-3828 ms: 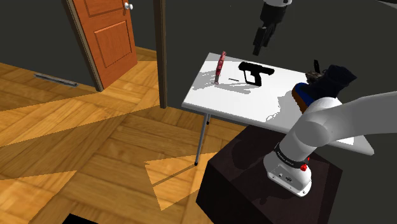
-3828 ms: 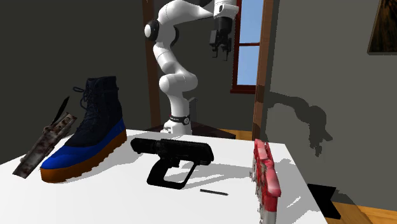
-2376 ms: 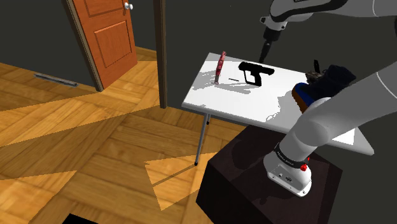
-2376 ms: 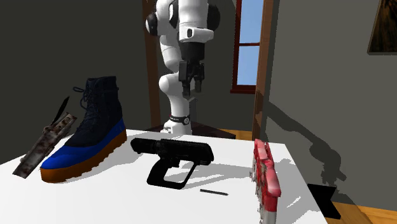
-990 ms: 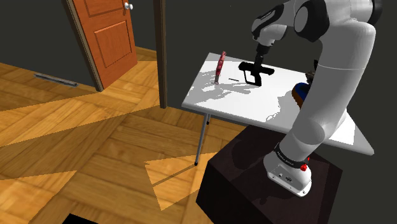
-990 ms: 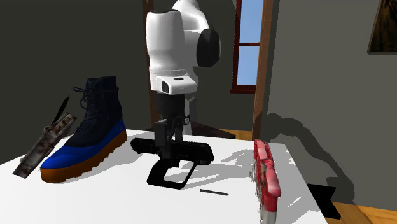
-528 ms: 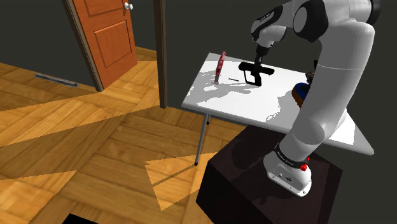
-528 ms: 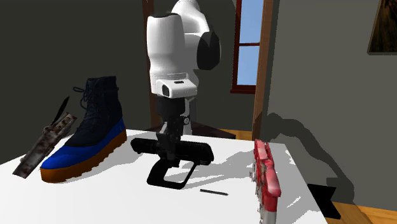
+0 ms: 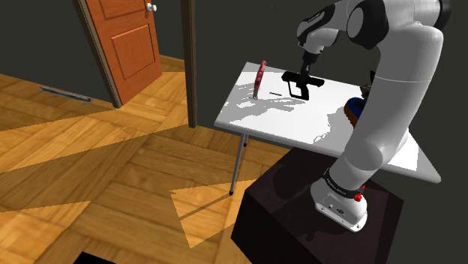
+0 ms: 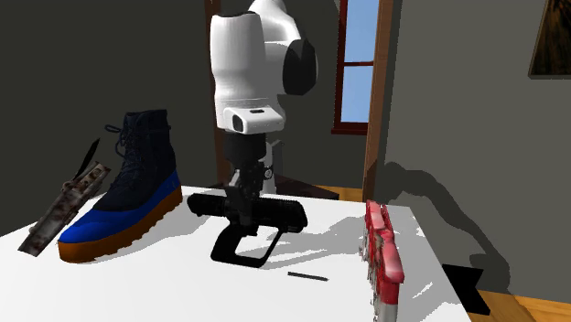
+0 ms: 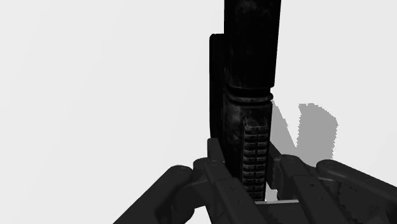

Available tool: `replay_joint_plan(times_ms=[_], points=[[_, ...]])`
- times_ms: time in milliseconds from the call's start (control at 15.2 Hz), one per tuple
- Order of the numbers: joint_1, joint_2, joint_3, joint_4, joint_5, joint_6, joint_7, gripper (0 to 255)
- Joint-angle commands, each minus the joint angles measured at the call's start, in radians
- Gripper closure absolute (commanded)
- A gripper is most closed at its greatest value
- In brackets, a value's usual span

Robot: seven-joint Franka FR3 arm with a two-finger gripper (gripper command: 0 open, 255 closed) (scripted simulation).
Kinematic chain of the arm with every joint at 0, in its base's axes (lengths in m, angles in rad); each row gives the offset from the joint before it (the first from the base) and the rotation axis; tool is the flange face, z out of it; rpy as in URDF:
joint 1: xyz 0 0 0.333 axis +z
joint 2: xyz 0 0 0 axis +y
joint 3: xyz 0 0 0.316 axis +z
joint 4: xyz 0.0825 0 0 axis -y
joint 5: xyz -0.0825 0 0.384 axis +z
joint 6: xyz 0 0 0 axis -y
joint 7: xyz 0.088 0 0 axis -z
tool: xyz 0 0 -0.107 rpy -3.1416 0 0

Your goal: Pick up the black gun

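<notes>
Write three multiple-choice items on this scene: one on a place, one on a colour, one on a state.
1. In the second exterior view, where does the boot stand from the gun?
A) to its left
B) to its right
C) on top of it

2. The boot's lower side is
A) green
B) blue
C) yellow

3. The gripper is
A) open
B) shut on nothing
C) shut on the gun

Answers: 1 A, the boot is nearer that view's left edge. 2 B, blue shows just above the sole. 3 C, its fingers clasp the gun in the wrist view.
</notes>
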Motion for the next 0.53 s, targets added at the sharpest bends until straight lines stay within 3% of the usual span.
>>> replay_joint_plan(times_ms=[0,462], points=[[0.004,-0.014,-0.004,0.009,-0.011,-0.020,0.008,255],[0.013,-0.052,-0.016,0.061,-0.043,-0.100,0.030,255]])
